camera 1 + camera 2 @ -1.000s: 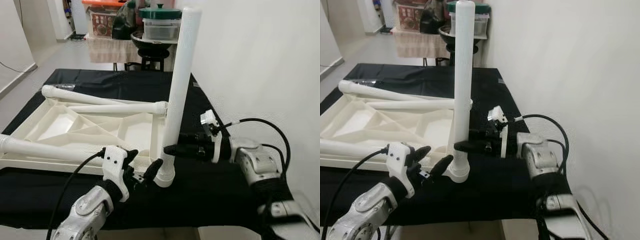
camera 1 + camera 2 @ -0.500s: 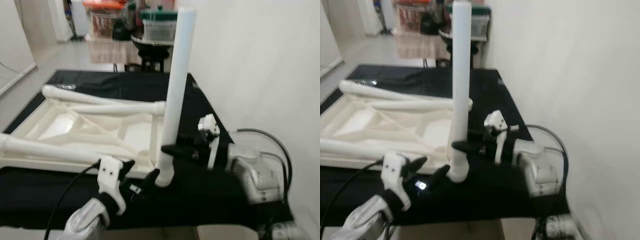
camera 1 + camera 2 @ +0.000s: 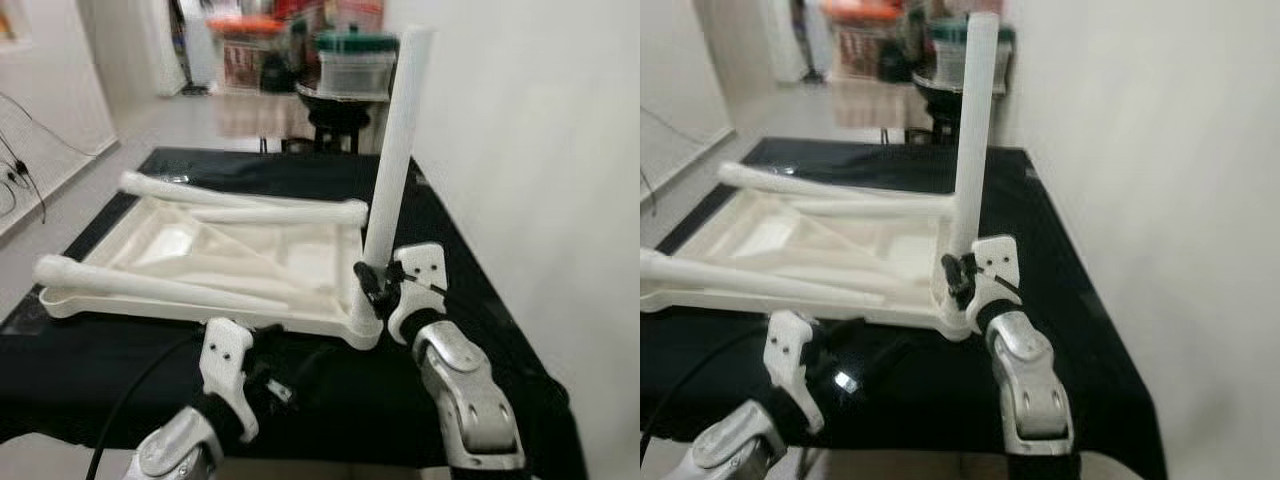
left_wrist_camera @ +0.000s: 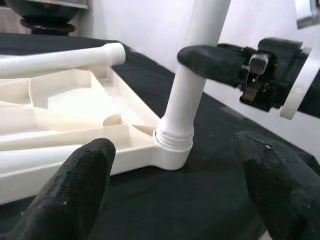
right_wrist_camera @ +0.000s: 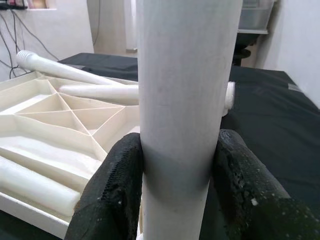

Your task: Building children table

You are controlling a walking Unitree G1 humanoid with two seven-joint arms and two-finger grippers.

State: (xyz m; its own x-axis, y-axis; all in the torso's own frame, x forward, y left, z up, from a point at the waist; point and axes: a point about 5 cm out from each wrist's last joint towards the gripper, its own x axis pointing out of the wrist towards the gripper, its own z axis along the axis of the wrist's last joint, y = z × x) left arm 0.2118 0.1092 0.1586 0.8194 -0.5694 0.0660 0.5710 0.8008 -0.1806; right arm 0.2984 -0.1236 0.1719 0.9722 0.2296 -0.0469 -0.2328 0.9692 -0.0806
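Head views: the right gripper (image 3: 368, 283) clamps the upright table leg (image 3: 394, 160), long axis 12-to-6, seated in the tabletop (image 3: 235, 262) corner socket. Left wrist view: the left gripper (image 4: 175, 187), fingers spread and empty, faces that socket straight ahead. Right wrist view: black fingers (image 5: 114, 190) squeeze the leg from 3 and 9.

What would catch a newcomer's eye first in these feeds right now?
The tall white table leg stands upright in the near right corner socket of the upturned white tabletop on the black cloth, with the right gripper clamped around it low on the shaft. Three more white legs lie loose across the tabletop. The left gripper hovers open just in front of that corner, touching nothing.
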